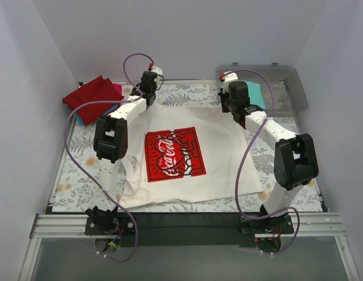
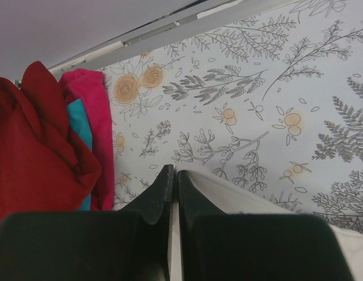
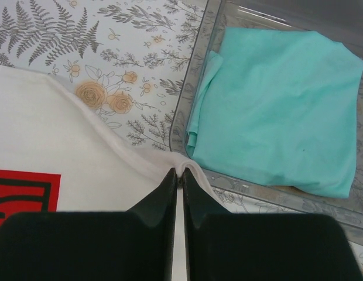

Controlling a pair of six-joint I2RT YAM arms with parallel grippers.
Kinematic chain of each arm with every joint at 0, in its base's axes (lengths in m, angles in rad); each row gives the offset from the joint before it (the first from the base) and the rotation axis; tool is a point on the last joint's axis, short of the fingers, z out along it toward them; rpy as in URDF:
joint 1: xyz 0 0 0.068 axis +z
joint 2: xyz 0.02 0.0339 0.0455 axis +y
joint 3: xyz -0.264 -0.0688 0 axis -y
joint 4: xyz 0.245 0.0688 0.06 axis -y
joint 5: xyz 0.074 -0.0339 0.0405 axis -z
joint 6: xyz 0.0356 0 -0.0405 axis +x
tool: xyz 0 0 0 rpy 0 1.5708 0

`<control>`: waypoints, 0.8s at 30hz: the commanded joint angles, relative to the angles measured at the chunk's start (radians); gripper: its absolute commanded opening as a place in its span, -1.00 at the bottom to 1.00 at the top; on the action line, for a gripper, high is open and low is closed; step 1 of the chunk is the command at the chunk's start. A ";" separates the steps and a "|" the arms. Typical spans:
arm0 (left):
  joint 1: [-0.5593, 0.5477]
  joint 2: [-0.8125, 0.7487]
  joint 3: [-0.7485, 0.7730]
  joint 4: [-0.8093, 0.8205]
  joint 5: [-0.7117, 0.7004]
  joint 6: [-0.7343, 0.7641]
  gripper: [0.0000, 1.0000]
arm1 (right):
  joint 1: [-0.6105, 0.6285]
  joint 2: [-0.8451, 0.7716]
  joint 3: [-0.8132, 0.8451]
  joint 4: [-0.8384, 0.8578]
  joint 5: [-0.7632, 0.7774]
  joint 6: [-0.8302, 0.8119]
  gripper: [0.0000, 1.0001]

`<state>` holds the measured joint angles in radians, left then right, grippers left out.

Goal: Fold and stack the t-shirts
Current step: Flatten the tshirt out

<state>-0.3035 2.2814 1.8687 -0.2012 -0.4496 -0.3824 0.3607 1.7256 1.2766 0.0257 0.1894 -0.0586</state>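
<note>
Top view, look: the white t-shirt lies spread flat mid-table on the floral table cover, with a red square print in white script at its centre.
Top view, lie: its wider span runs left to right. The print sits slightly turned. A loose flap sticks out at the near-left edge. Which end is the collar I cannot tell.
Top view, grippers: the left gripper is at the shirt's far-left corner and the right gripper at its far-right corner.
Top view, others: a folded red tee tops a pile at far left. A teal tee lies in a clear bin at far right.
Left wrist, tool: the black fingers are pressed together, pinching the white cloth edge that runs off to the right.
Left wrist, pile: the red tee lies over a pink tee, with a turquoise layer showing between them. The pile is near the pinched corner but apart from it.
Right wrist, tool: the fingers are closed on a raised ridge of the white hem.
Right wrist, shirt: plain white cloth falls away to the left, with a corner of the red print at the lower left.
Right wrist, bin: the teal tee lies folded and roughly square inside the bin wall, just beyond the pinched corner.
</note>
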 commanded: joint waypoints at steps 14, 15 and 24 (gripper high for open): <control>0.012 -0.348 -0.263 0.293 0.015 -0.137 0.88 | -0.003 0.089 0.138 0.006 0.019 0.000 -0.97; 0.014 -0.382 -0.311 0.331 0.014 -0.150 0.88 | -0.003 0.088 0.138 0.006 0.009 0.002 -0.97; 0.050 -0.459 -0.611 0.303 0.124 -0.208 0.68 | -0.002 0.101 0.150 0.000 -0.048 0.006 -0.97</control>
<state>-0.2619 1.7611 1.3037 0.1432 -0.3828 -0.5732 0.3611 1.8233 1.3846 0.0059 0.1661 -0.0563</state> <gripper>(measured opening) 0.860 0.020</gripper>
